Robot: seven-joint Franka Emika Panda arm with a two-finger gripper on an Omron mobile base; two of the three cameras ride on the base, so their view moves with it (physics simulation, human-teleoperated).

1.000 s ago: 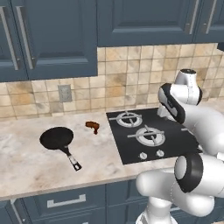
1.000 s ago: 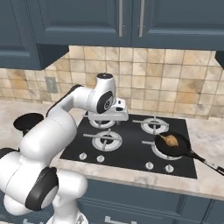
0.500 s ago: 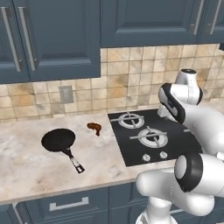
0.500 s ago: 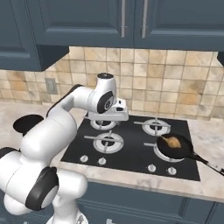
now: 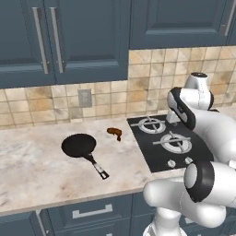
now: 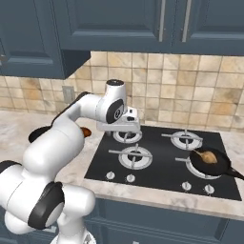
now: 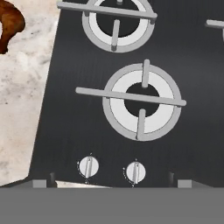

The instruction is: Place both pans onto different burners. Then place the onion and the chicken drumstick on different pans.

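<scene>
Right base view: one pan done, one pan left.

Over on the front right burner sits one pan with the onion inside, so half the job looks finished. Out on the counter, well apart from the cooktop, lies the other pan, with the chicken drumstick near it, between pan and cooktop. Still to do, by the look of it: move that pan onto a free burner, then drop the drumstick in. Up above the front left burner hangs the claw, spread as wide as can be, holding nothing, touching nothing.
</scene>
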